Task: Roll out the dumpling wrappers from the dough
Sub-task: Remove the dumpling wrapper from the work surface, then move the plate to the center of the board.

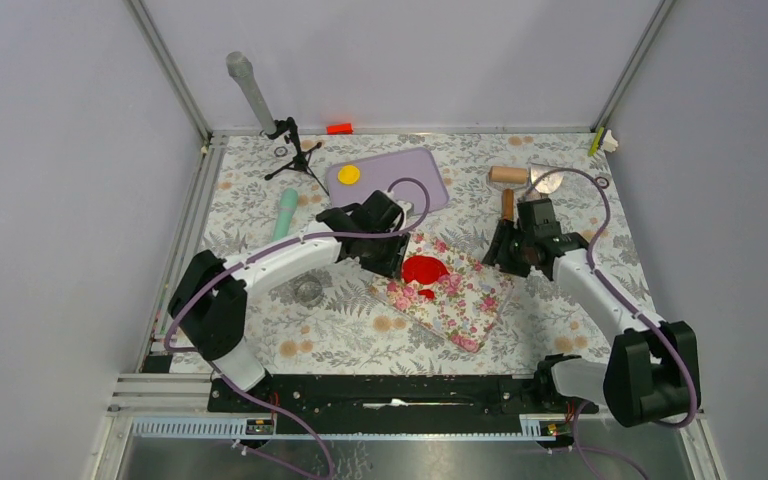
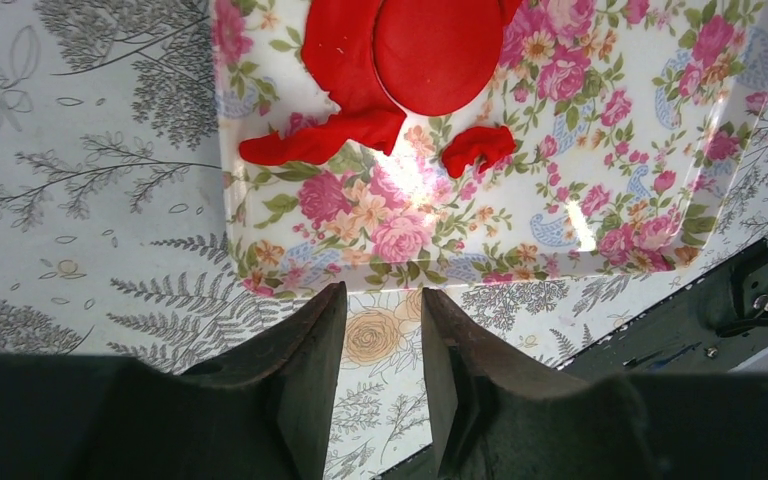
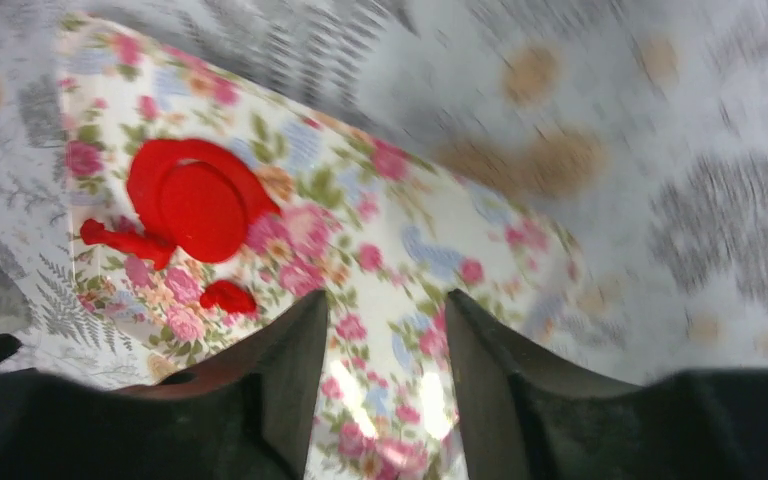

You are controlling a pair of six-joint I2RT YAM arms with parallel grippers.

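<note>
A round red wrapper lies cut inside a ragged sheet of red dough on the floral tray. Two red scraps lie beside it. The wrapper also shows in the top view and the right wrist view. A yellow wrapper sits on the purple board. My left gripper is open and empty, just off the tray's left edge. My right gripper is open and empty over the tray's right end.
A wooden rolling pin lies at the back right beside a metal scraper. A round metal cutter and a green tool lie left of the tray. A red-orange block and a tripod with a grey cylinder stand at the back.
</note>
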